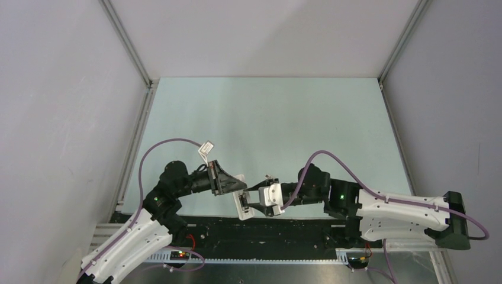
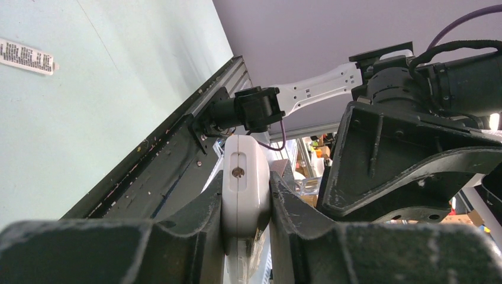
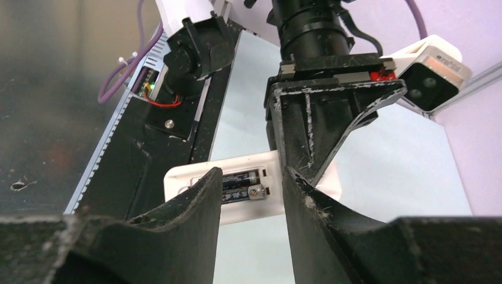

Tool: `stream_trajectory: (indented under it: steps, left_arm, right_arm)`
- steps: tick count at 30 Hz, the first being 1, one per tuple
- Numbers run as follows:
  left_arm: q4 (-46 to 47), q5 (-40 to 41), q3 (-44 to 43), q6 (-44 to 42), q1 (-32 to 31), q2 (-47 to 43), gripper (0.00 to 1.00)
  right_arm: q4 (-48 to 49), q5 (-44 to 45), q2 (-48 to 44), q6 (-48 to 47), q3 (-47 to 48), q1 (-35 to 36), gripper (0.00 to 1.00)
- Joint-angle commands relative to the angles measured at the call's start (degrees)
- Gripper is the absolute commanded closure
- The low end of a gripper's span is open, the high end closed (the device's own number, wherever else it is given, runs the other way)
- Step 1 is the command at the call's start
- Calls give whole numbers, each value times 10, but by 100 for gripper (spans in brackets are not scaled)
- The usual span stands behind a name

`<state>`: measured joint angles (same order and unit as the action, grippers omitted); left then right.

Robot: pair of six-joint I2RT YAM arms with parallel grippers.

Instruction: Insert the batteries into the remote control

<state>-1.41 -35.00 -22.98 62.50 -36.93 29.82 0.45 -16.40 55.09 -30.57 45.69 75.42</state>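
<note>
The slim white remote control (image 3: 248, 210) sits gripped by its front and back faces in the left hand (image 2: 246, 201), back recess uncovered. Two dark batteries (image 3: 239, 179) lie side by side inside the recess, one showing a metallic end.

The top camera looked down from high behind the arms over the whole table (image 1: 266, 118). The wrist cameras sat close behind the left gripper (image 2: 245, 195) and right gripper (image 3: 248, 177), facing each other along the near edge; all three shared the remote (image 3: 245, 208)
</note>
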Motion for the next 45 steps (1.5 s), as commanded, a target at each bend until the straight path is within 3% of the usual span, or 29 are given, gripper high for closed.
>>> stream_trajectory:
  steps: [1,11,45]
  left_arm:
    - [19,-19,-6,2,0,-4,100]
    - [20,-19,-6,1,1,-4,100]
    - [34,-19,-2,7,1,-4,100]
  right_arm:
    - [74,-29,6,3,-4,-12,55]
    - [77,-66,22,17,-12,-27,62]
    - [120,-99,38,36,-49,-56,64]
